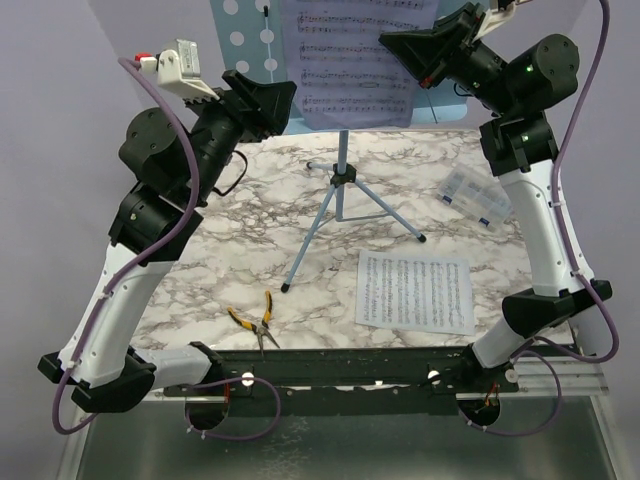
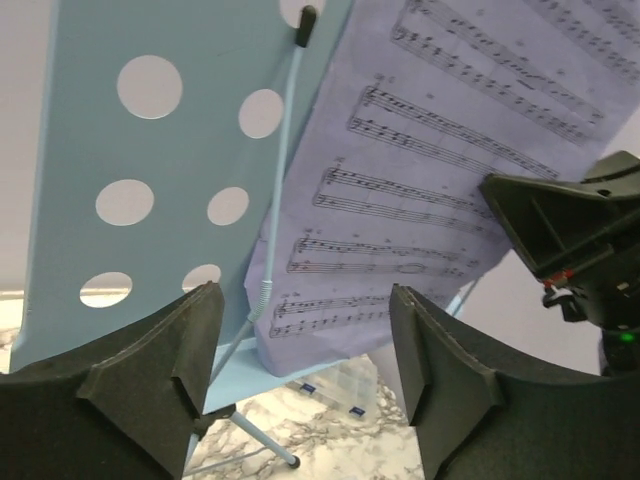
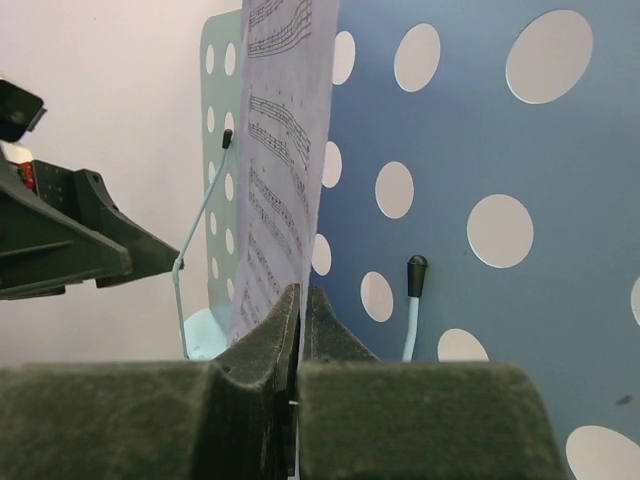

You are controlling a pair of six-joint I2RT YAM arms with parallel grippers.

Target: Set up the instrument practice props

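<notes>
The light blue perforated music stand (image 1: 247,38) stands on its tripod at the back of the marble table. A pale printed sheet of music (image 1: 350,70) rests against its desk. My right gripper (image 1: 405,55) is shut on that sheet's right edge; in the right wrist view the paper (image 3: 280,150) runs between the closed fingertips (image 3: 300,295), in front of the desk (image 3: 470,200). Raised level with the desk's left side, my left gripper (image 1: 272,100) is open. Its fingers (image 2: 150,370) frame the sheet's lower corner (image 2: 420,200) and the desk (image 2: 180,150) without touching them.
A second sheet of music (image 1: 415,292) lies flat at the front right of the table (image 1: 210,260). Yellow-handled pliers (image 1: 255,322) lie near the front edge. A clear plastic box (image 1: 475,197) sits at the right. The tripod legs (image 1: 340,215) spread across the middle.
</notes>
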